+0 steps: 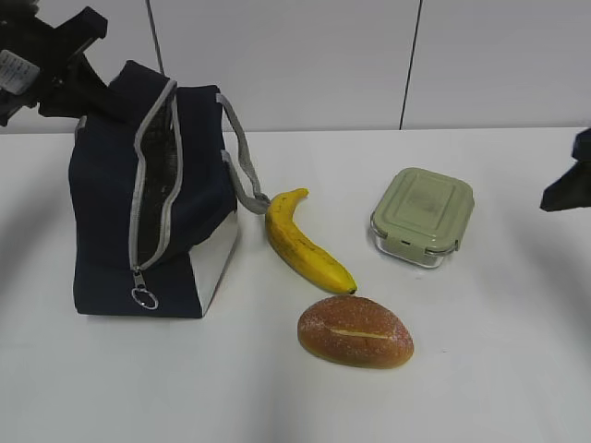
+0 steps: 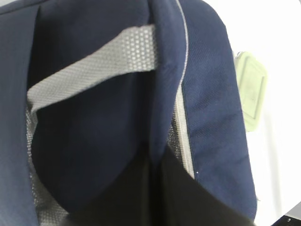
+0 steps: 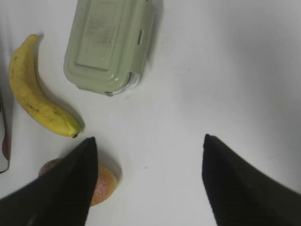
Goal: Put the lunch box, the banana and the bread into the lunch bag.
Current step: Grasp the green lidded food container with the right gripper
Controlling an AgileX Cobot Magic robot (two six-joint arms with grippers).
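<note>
Navy fabric of the bag (image 1: 102, 231) was pinched shut in the left gripper (image 1: 78, 88) at its top rear, mouth unzipped. Nothing looked packed yet. The right gripper (image 3: 148, 176) hung wide and empty above the table, the box (image 3: 107, 44) ahead of its jaws, banana (image 3: 37, 96) and bread (image 3: 101, 183) alongside; descending over the box seemed next.

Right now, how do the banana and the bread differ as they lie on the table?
The banana is long, curved and yellow with small brown speckles; the bread is a short oval, golden-brown, with a pale slit along its top. The banana runs at a slant, its upper end near the lunch bag; the bread lies crosswise, nearest the camera in the exterior view. Both rest on the table outside the bag, ungripped.
</note>
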